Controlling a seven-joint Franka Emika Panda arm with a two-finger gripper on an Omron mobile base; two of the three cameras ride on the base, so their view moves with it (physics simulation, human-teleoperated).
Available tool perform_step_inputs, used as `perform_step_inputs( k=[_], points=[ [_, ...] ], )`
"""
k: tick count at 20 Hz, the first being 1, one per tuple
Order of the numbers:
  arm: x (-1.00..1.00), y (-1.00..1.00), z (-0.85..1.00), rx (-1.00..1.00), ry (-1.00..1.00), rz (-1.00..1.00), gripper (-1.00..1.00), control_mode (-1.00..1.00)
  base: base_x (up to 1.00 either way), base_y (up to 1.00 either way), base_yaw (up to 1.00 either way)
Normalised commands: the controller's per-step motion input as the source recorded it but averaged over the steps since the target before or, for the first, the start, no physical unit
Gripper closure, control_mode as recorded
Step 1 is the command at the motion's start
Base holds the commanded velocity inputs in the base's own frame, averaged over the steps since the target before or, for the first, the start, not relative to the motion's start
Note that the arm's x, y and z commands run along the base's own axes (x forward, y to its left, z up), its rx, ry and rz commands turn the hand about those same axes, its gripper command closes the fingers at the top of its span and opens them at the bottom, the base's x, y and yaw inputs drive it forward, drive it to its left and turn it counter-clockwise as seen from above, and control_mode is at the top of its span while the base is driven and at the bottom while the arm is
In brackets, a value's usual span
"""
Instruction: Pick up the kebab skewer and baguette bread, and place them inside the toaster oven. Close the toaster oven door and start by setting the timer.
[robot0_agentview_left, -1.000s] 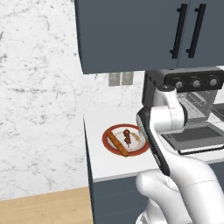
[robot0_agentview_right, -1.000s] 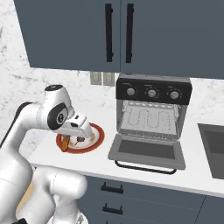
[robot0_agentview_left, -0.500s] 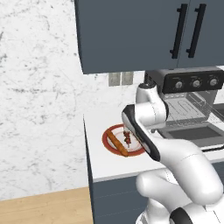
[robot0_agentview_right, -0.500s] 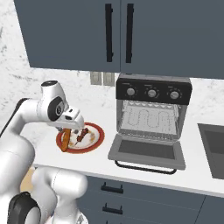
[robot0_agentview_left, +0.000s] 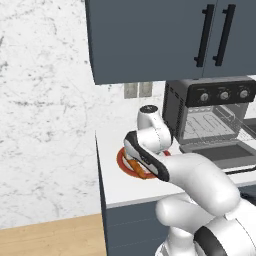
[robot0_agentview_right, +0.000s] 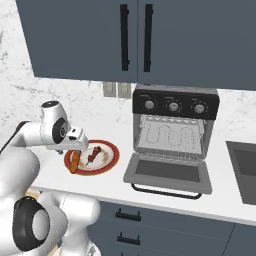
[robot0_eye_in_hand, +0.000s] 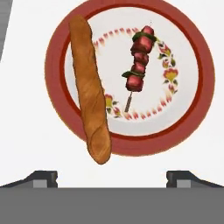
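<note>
A red-rimmed plate (robot0_eye_in_hand: 206, 74) holds both foods. The baguette bread (robot0_eye_in_hand: 89, 94), a long orange-brown loaf, lies along its left side and overhangs the rim. Beside it at the plate's middle lies the kebab skewer (robot0_eye_in_hand: 138, 65), with dark red chunks. My gripper (robot0_eye_in_hand: 113, 178) hovers open at the plate's edge, nothing between its fingers. From the right base view the hand (robot0_agentview_right: 77, 142) hangs at the plate's left edge by the baguette (robot0_agentview_right: 74, 161), with the skewer (robot0_agentview_right: 93, 154) in clear view. The toaster oven (robot0_agentview_right: 175, 106) stands to the right, its door (robot0_agentview_right: 169, 173) folded down flat.
Three knobs (robot0_agentview_right: 173, 106) sit on the oven's top panel, and a wire rack shows inside. Dark upper cabinets (robot0_agentview_right: 135, 35) hang above. A sink (robot0_agentview_right: 244, 170) lies at the far right. Wall sockets (robot0_agentview_right: 116, 89) sit behind the plate. The counter's left end (robot0_agentview_left: 100, 165) is near the plate.
The arm has swung left and the hand has come to the plate's edge, now covering most of it in the left base view. The jaws stay open.
</note>
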Motion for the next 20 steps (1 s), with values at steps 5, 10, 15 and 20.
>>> perform_step_inputs(
  k=[5,10,15,20],
  points=[
    [0.55,0.22,-0.29,0.00,0.02,0.19,-1.00,-1.00,0.00,0.00,0.00],
    [0.30,0.13,-0.25,0.00,0.05,0.15,-1.00,-1.00,0.00,0.00,0.00],
    [0.00,0.00,-0.21,0.00,0.07,0.06,-1.00,-1.00,0.00,0.00,0.00],
    [0.14,0.00,-0.32,0.00,0.10,0.01,-1.00,-1.00,0.00,0.00,0.00]
  ],
)
